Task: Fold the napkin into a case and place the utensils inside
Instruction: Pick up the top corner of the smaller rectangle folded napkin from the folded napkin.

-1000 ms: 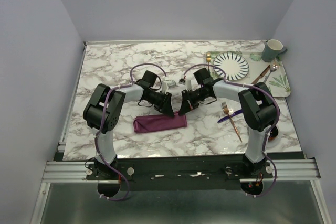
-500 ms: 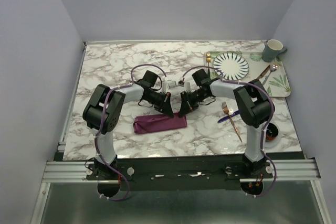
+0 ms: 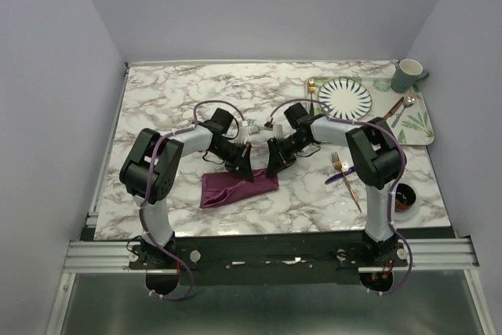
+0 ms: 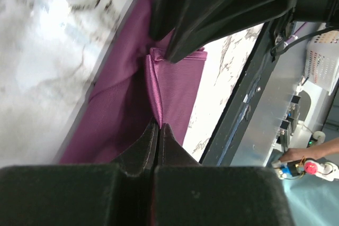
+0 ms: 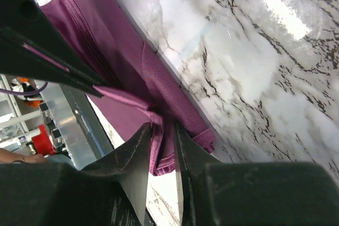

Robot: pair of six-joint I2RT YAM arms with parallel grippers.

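The plum-purple napkin (image 3: 227, 189) lies folded into a narrow strip on the marble table. My left gripper (image 3: 248, 172) is shut on a thin fold of the napkin (image 4: 159, 86). My right gripper (image 3: 271, 172) is partly open around the napkin's right end (image 5: 159, 104), with bunched cloth between its fingers. The two grippers almost touch above the strip. The copper fork (image 3: 346, 176) and the dark blue knife (image 3: 340, 175) lie crossed on the table to the right, apart from both grippers.
A tray (image 3: 420, 132) at the back right holds a striped plate (image 3: 345, 97), a silver spoon (image 3: 405, 106), a gold utensil (image 3: 311, 89) and a grey-green mug (image 3: 408, 75). A small dark round object (image 3: 403, 198) sits near the right arm's base.
The left gripper has moved slightly down and left, so the strip now looks skewed and wider.
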